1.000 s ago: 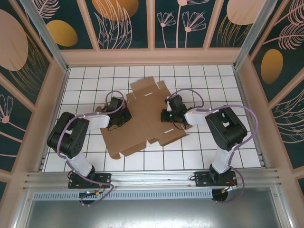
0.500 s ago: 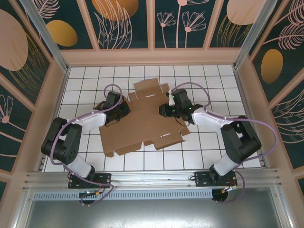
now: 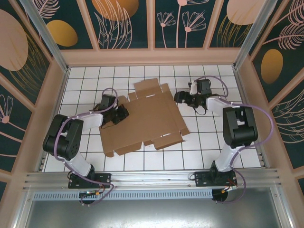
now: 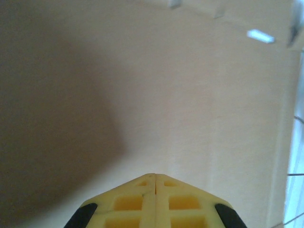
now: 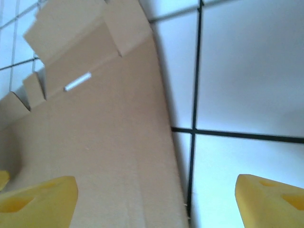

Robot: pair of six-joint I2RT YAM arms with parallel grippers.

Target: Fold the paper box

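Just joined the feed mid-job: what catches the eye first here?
A flat brown die-cut cardboard box sheet lies unfolded in the middle of the white tiled tabletop. The left arm has its jaws shut over the sheet's left edge. The right arm has its jaws wide open at the far right edge.

the right gripper (image 3: 178, 98) has come off the flat brown cardboard paper box (image 3: 147, 121). a second ago it sat shut on the sheet's right half. now it hangs over the white tiled table (image 3: 209, 142), just beside the sheet's far right edge, with its jaws spread wide. the sheet has turned a little, so its right corner lies nearer the arms' bases.
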